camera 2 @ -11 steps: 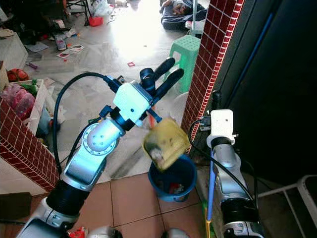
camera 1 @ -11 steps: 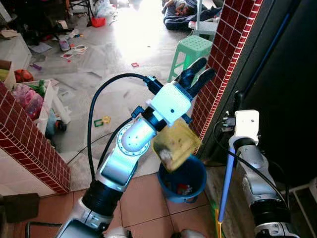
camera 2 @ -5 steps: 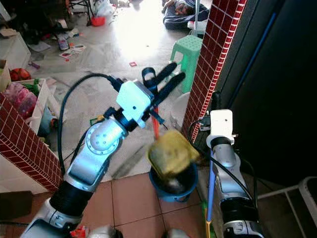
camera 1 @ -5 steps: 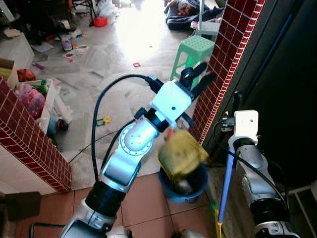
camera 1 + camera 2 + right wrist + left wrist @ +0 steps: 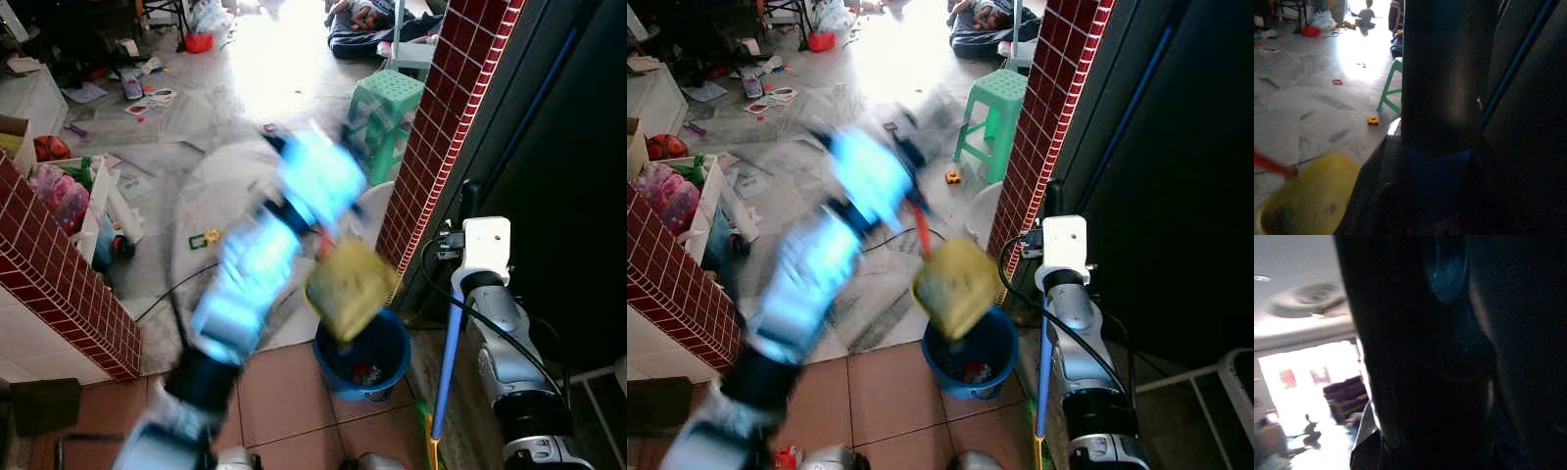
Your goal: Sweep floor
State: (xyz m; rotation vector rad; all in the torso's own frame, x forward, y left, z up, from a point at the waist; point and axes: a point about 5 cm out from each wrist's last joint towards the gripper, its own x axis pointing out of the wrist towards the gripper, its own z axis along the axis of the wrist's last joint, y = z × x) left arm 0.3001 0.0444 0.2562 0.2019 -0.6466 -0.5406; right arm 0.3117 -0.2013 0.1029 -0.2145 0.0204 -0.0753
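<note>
As a yellow dustpan tips above the blue bucket, blurred left arm raised beside it, its finger spread unreadable, right gripper clasping blue broom handle right of bucket, brick pillar behind.

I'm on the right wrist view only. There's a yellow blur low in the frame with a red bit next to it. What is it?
Observer: It's a yellow dustpan, tilted, at the end of the left arm. The arm is too blurred to make out its fingers.
Operator: What's underneath it?
Observer: A blue bucket stands on the floor by the red brick pillar. In the head views the dustpan's lower edge sits over the bucket's rim.
Operator: Anything in the bucket?
Observer: Yes, a few small bits of rubbish lie at the bottom. I can't tell what they are.
</note>
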